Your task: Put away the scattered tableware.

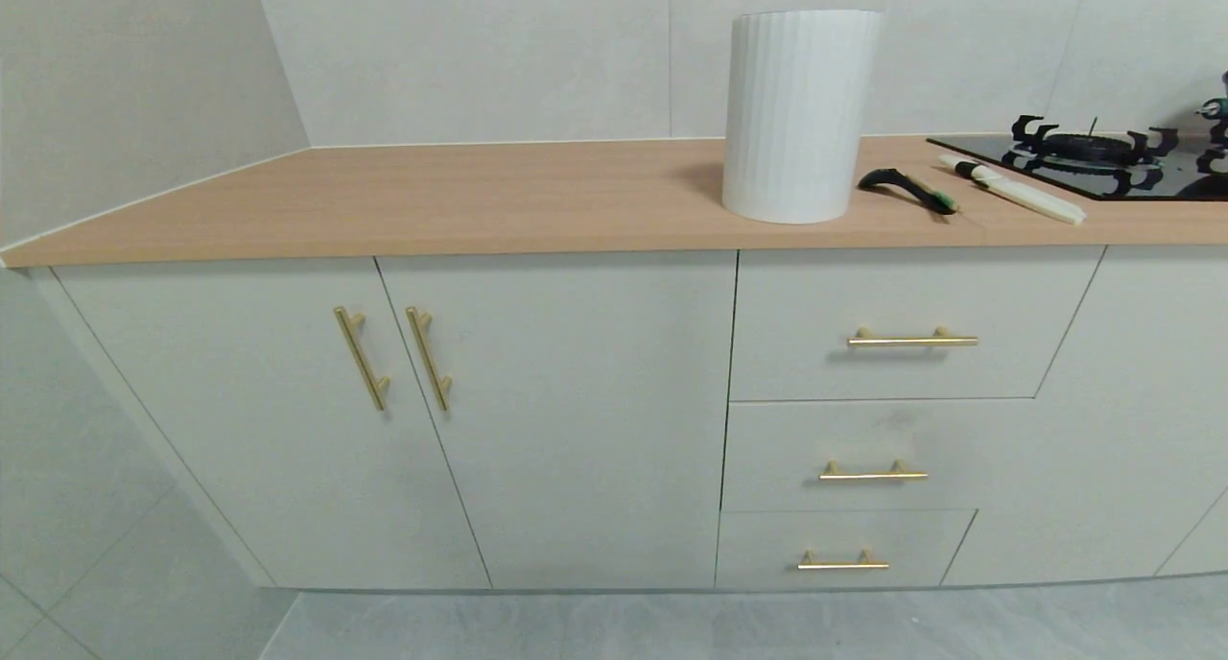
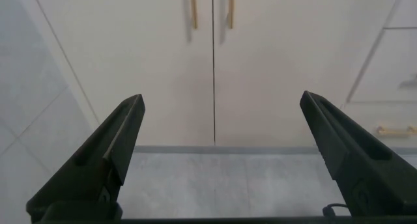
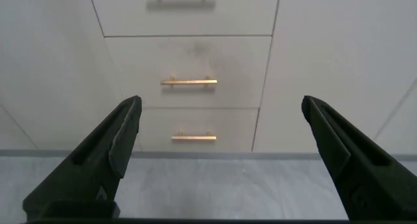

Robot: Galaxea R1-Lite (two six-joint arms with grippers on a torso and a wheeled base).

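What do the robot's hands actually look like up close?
Both look alike: the left pincer and the right pincer each have two matte black, wedge-shaped fingers that taper towards blunt tips. No markings show on them.

**dan_k:** what's the right gripper (image 3: 220, 101) doing?

**moss:** Hanging low in front of the cabinet, dark fingers (image 3: 117, 139) spread wide. Past them sit the middle drawer (image 3: 241, 74) and the bottom drawer (image 3: 228, 129), each with a gold handle (image 3: 189, 82), and grey floor (image 3: 208, 185) below. There's a faint mark (image 3: 194, 51) on the middle one, maybe a smudge.
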